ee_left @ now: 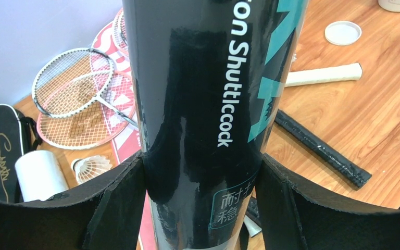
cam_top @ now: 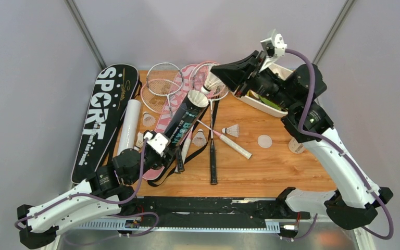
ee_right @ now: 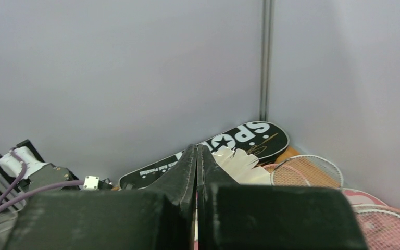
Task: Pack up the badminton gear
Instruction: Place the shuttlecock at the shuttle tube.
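Two tubes (cam_top: 186, 121) (five shuttlecocks (cam_top: 231, 130)).

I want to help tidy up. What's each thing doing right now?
Black tube: tilted, top open, gripped by the left tool.
Right tool: shut on a shuttlecock above the tube's mouth.
White tube: lying flat.
Black cover: lying flat.
Round lid: off, lying on the table.

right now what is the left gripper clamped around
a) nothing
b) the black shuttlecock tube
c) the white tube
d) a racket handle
b: the left wrist view shows the left gripper with its fingers pressed on either side of the black shuttlecock tube.
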You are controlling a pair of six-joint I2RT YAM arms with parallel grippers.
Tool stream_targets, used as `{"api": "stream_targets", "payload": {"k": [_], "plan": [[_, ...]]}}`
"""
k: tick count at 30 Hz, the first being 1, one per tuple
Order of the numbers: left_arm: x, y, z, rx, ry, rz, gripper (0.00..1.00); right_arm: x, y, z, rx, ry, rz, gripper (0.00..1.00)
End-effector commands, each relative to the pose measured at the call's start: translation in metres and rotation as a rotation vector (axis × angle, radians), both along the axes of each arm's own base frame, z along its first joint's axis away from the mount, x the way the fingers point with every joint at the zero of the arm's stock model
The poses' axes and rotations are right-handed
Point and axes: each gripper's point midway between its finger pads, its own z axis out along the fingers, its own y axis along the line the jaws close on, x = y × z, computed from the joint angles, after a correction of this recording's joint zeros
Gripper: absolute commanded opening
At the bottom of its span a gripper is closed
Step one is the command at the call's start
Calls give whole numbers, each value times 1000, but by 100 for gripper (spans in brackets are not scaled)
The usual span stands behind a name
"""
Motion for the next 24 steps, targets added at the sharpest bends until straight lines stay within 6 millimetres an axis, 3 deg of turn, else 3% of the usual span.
{"api": "stream_targets", "payload": {"k": [1, 6, 11, 15, 19, 24], "plan": [[0, -5, 26, -81, -25, -10, 0, -18, 23, 8, 37, -11, 85, 0], [-2, -6, 29, -85, -33, -24, 0, -27, 43, -54, -27, 95, 134, 0], [-6, -10, 36, -124, -60, -61, 0, -36, 49, -82, -40, 200, 193, 0], [-13, -16, 40, -130, -100, -133, 0, -42, 55, -90, -43, 230, 244, 0], [-16, -12, 45, -135, -151, -146, 0, -51, 55, -85, -33, 234, 285, 1], [-17, -3, 46, -130, -192, -133, 0, -58, 33, -58, 30, 222, 224, 31]]}}
